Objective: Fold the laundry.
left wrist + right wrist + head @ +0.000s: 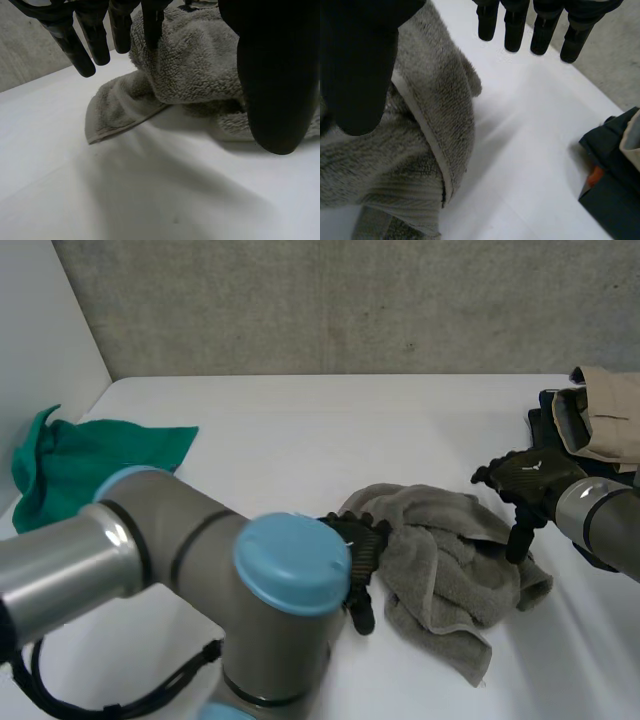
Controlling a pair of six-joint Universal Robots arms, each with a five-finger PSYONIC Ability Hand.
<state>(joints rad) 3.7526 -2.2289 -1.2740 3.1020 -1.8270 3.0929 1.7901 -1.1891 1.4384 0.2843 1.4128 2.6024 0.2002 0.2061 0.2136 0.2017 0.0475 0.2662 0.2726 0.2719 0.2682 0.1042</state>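
White table (300,430), crumpled towel (440,560) between two hands

With fingers straight and spread, the left hand (362,558) touches one edge of the grey, looped-terry towel. The right hand (527,480), just as loose and holding nothing, is at the opposite edge. A green cloth (90,460) lies far left and beige-and-dark clothes (600,415) far right, with bare tabletop beyond.

One grey towel (440,550). One green cloth (80,465). One beige garment (610,415). At least one dark garment (545,425) under beige one; exact number in that stack unclear. Two hands: left hand (362,550), right hand (525,480). One counter (300,430).
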